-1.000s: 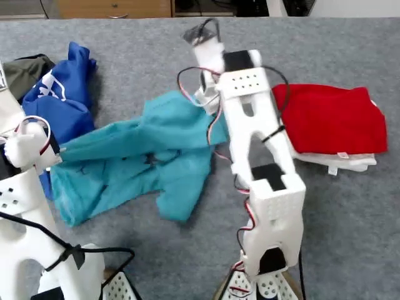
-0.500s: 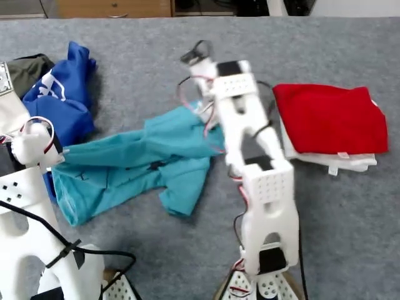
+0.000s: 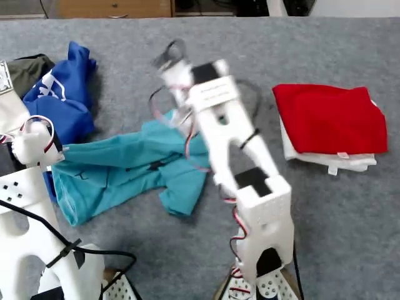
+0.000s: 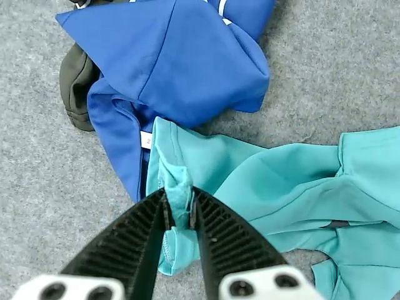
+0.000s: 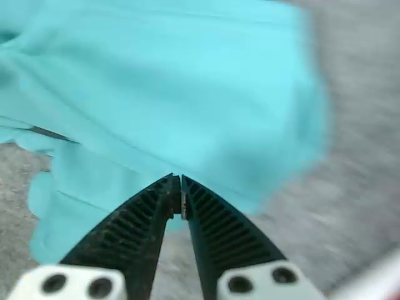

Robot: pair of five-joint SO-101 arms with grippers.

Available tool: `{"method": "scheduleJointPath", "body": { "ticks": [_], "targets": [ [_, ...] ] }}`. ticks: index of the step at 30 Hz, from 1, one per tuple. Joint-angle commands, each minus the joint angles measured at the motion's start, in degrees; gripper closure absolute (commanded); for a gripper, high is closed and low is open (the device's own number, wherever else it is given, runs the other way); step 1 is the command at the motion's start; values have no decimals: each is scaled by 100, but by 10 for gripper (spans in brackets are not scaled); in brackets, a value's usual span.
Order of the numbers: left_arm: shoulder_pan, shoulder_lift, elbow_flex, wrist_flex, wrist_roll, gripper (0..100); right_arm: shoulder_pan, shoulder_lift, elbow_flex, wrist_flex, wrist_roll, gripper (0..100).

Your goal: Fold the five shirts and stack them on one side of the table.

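Observation:
A teal shirt (image 3: 125,165) lies stretched across the middle of the grey table (image 3: 350,225). My left gripper (image 4: 178,206) is shut on a bunched edge of the teal shirt (image 4: 262,169), next to a crumpled blue shirt (image 4: 181,62). My right gripper (image 5: 177,184) is shut on nothing above the teal shirt (image 5: 175,75) at its other end, where the right arm (image 3: 215,115) hangs over the cloth. A folded red shirt (image 3: 328,119) rests on a folded white shirt (image 3: 337,164) at the right side.
The blue shirt (image 3: 59,94) and a dark olive shirt (image 3: 25,72) are heaped at the far left. The left arm (image 3: 28,181) stands at the near left. Bare table lies in front of the red stack and along the far edge.
The right arm has swung to the left. The left arm has stayed put.

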Motion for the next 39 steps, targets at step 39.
{"method": "scheduleJointPath", "body": {
  "ticks": [39],
  "targets": [
    [-396, -48, 2242, -2497, 0, 981, 585, -2958, 2044, -1609, -105, 886]
  ]
}}
